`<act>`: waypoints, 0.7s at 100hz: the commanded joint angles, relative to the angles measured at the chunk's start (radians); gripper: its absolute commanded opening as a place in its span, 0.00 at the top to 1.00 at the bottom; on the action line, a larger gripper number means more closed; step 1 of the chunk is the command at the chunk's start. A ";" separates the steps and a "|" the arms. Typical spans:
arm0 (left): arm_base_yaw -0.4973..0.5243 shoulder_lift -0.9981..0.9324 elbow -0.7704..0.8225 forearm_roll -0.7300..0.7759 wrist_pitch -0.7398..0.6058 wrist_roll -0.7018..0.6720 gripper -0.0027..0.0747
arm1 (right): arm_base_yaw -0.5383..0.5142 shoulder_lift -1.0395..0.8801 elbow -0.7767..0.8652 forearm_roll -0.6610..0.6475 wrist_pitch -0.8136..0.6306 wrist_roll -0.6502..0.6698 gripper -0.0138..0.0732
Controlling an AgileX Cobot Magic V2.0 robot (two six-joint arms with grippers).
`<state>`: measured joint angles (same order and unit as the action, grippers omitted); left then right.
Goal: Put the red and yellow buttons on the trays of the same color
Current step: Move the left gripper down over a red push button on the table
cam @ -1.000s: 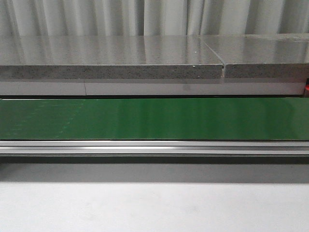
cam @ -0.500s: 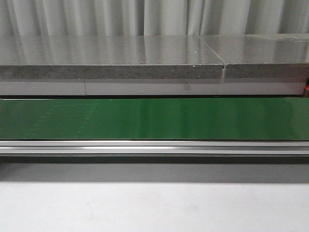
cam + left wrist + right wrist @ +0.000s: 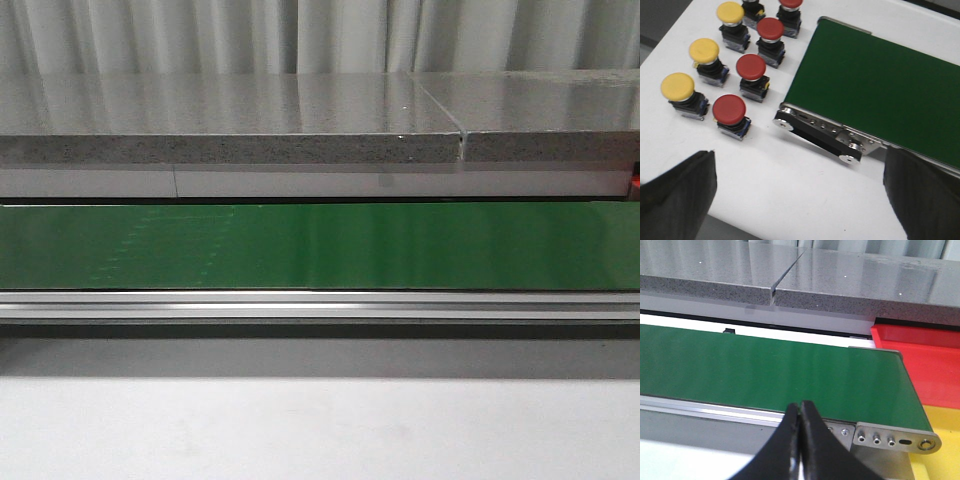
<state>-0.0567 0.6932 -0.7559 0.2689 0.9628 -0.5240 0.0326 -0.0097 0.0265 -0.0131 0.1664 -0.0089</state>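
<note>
In the left wrist view, several red buttons point(image 3: 751, 66) and three yellow buttons point(image 3: 677, 85) stand in two rows on the white table beside the end of the green conveyor belt point(image 3: 880, 85). My left gripper point(image 3: 800, 200) is open and empty, over bare table short of the buttons. In the right wrist view, my right gripper point(image 3: 800, 407) is shut and empty, in front of the belt's point(image 3: 765, 370) edge. A red tray point(image 3: 930, 365) and a yellow tray point(image 3: 940, 460) lie past the belt's end. The front view shows only the bare belt point(image 3: 320, 245).
A grey stone-like slab point(image 3: 230, 115) runs behind the belt, with a seam point(image 3: 772, 290) in it. An aluminium rail point(image 3: 320, 305) edges the belt's front. The roller bracket point(image 3: 815, 135) sticks out at the belt's end near the nearest red button point(image 3: 729, 108).
A faint lighter patch on the belt in the front view has drifted to the right. No gripper or button shows there.
</note>
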 commanded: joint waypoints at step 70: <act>0.355 0.487 -0.032 0.015 -0.244 -0.096 0.10 | 0.001 -0.015 -0.010 -0.010 -0.081 -0.002 0.92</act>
<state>0.2790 1.1536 -0.7559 0.2766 0.7829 -0.6098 0.0326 -0.0097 0.0265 -0.0131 0.1664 -0.0089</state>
